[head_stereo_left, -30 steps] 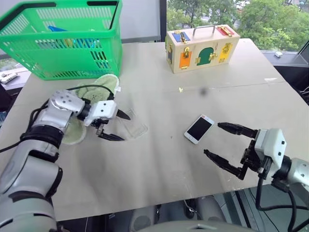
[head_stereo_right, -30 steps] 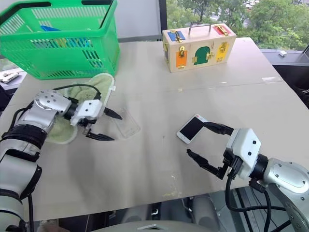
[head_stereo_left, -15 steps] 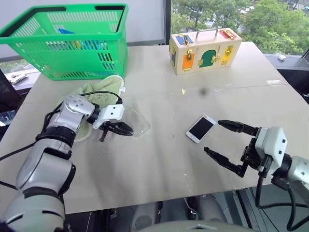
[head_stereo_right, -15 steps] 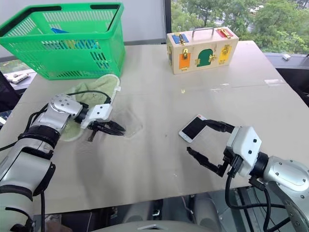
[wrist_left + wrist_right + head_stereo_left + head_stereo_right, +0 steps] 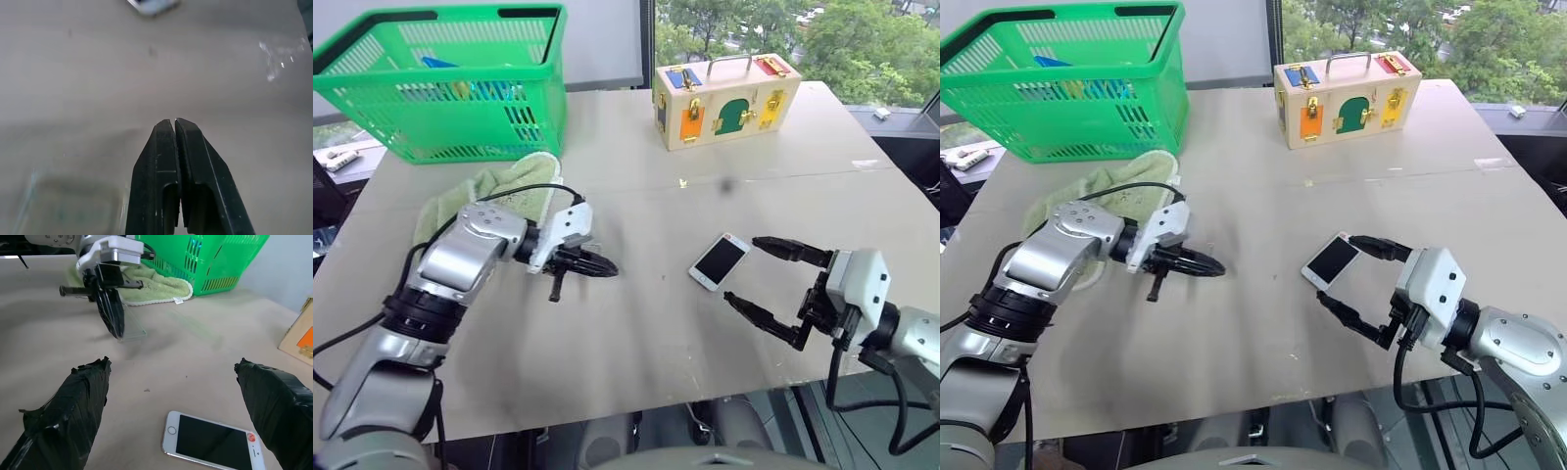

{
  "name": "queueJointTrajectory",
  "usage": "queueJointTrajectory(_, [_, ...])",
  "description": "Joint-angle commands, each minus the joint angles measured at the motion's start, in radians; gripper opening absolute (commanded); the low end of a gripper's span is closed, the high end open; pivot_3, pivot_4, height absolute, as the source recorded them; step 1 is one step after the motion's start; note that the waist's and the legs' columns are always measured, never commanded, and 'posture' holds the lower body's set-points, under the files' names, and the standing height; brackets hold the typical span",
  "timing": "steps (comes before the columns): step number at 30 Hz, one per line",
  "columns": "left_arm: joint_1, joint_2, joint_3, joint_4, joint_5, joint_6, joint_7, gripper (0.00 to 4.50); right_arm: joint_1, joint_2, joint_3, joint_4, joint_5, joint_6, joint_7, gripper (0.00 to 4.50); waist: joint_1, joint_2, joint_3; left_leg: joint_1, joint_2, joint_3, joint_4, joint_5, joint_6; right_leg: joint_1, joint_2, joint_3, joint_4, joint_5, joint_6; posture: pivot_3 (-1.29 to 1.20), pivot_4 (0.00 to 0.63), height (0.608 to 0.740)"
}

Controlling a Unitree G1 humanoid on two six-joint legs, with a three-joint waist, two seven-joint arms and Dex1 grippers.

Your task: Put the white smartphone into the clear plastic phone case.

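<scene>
Left gripper [image 5: 113, 323] shut on nothing beside thin clear plastic phone case [image 5: 131, 329]; light, slippery. Right gripper [image 5: 766, 288] agape beside slim white smartphone [image 5: 718, 260]: rigid, best gripped across long edges.

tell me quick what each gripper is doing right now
Left gripper: shut, holding nothing, beside the clear plastic phone case.
Right gripper: open, holding nothing, beside the white smartphone.

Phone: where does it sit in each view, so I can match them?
Left eye: phone right of centre, beside right gripper.
Right eye: phone same place.
Left wrist: phone far beyond the shut fingers.
Right wrist: phone between the open fingers.
Shared landmark: left gripper.
</scene>
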Motion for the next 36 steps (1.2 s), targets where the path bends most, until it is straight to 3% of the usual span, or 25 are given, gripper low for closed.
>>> queueJointTrajectory(1, [-0.002, 0.032, 0.062, 0.058, 0.004, -0.058, -0.039, 0.31, 0.000, -0.010, -0.023, -0.020, 0.012, -0.005, 0.004, 4.50, -0.004, 0.000, 0.000, 0.001, -0.001, 0.001, 0.000, 0.000, 0.000, 0.000, 0.000, 0.000, 0.001, 0.000, 0.000, 0.00, 0.150, 0.740])
queueJointTrajectory(3, [0.003, 0.052, 0.063, 0.109, 0.029, -0.118, -0.067, 0.81, 0.002, -0.011, -0.024, -0.019, 0.012, -0.007, 0.006, 4.50, -0.004, 0.000, 0.000, 0.001, -0.001, 0.001, -0.001, 0.000, 0.000, -0.001, 0.001, 0.001, 0.001, 0.000, 0.000, 0.00, 0.150, 0.740])
queueJointTrajectory(6, [0.010, 0.068, 0.053, 0.187, 0.081, -0.192, -0.079, 2.12, 0.003, -0.010, -0.016, -0.017, 0.007, -0.010, 0.004, 4.50, 0.000, 0.000, 0.000, 0.001, -0.001, 0.001, -0.002, 0.000, 0.000, -0.001, 0.001, 0.000, 0.001, 0.000, -0.001, 0.00, 0.150, 0.740])
queueJointTrajectory(17, [-0.007, 0.066, 0.047, 0.485, 0.223, -0.471, -0.105, 2.12, 0.055, -0.054, -0.049, 0.009, 0.000, -0.035, 0.089, 4.50, 0.002, -0.001, 0.000, 0.000, -0.001, 0.001, -0.002, 0.000, 0.000, -0.001, -0.002, 0.000, 0.000, 0.000, -0.001, 0.00, 0.150, 0.740])
queueJointTrajectory(22, [-0.006, 0.044, 0.048, 0.524, 0.234, -0.516, -0.112, 0.04, 0.049, -0.055, -0.059, 0.008, 0.012, -0.031, 0.098, 4.50, 0.001, 0.000, 0.000, 0.001, 0.000, 0.001, -0.002, 0.000, 0.000, 0.000, -0.002, 0.000, 0.001, 0.000, -0.001, 0.00, 0.150, 0.740])
queueJointTrajectory(28, [-0.007, 0.013, 0.081, 0.444, 0.175, -0.448, -0.134, 0.04, 0.057, -0.055, -0.063, 0.005, 0.014, -0.030, 0.104, 4.50, 0.004, 0.000, 0.000, 0.001, 0.000, 0.001, -0.001, 0.000, 0.000, 0.000, -0.003, -0.001, 0.001, 0.000, -0.001, 0.00, 0.150, 0.740])
queueJointTrajectory(32, [-0.026, -0.034, 0.099, 0.255, 0.101, -0.212, -0.113, 0.04, 0.052, -0.053, -0.062, 0.004, 0.013, -0.027, 0.101, 4.50, 0.010, -0.001, 0.000, -0.001, -0.001, 0.001, -0.001, 0.000, 0.000, -0.001, -0.004, -0.001, 0.000, 0.000, -0.001, 0.00, 0.150, 0.740])
queueJointTrajectory(36, [-0.043, -0.075, 0.060, 0.127, 0.122, -0.105, -0.077, 0.04, 0.060, -0.057, -0.073, 0.001, 0.013, -0.028, 0.107, 4.50, 0.004, -0.003, 0.002, -0.001, -0.001, 0.001, -0.001, 0.000, 0.000, -0.001, -0.003, -0.001, 0.000, 0.000, -0.001, 0.00, 0.150, 0.740])
